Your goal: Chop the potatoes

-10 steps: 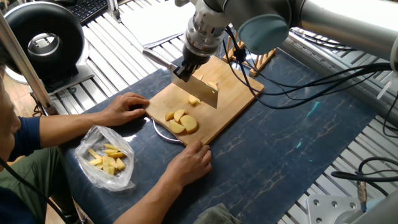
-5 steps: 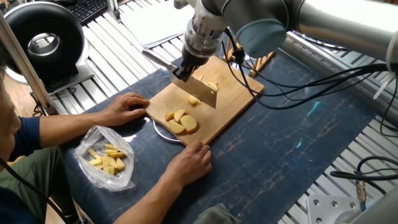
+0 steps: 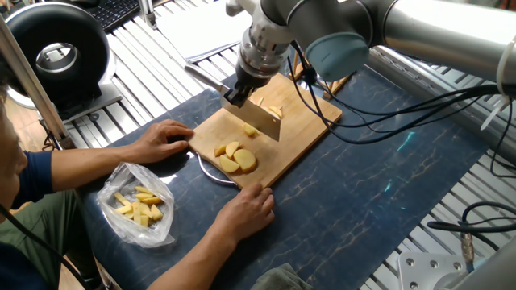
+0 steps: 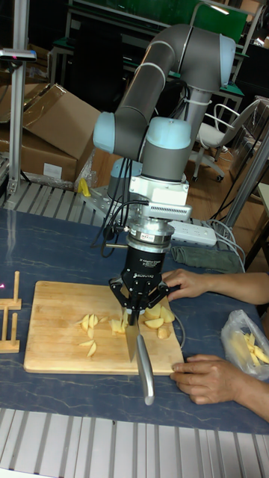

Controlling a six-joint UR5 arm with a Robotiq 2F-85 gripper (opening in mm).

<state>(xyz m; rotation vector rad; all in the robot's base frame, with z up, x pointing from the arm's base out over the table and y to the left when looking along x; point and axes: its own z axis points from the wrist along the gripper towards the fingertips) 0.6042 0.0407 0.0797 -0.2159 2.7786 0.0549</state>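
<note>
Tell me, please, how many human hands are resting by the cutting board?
2: one hand grips the cutting board's near-left corner; the other hand rests at its front edge, below the potato slices. None seems hidden.

knife (image 3: 260,118) lowered slightly (arm too), potatoes (image 3: 235,157) exposed

Premises: a robotics laboratory or workshop. A grey industrial robot arm (image 4: 161,82) stands at a metal-slatted bench (image 3: 451,221) under a dark blue mat (image 3: 379,185). Behind the arm: cardboard boxes (image 4: 45,131), an office chair (image 4: 217,131), loose cabling (image 3: 419,105) beside it.
</note>
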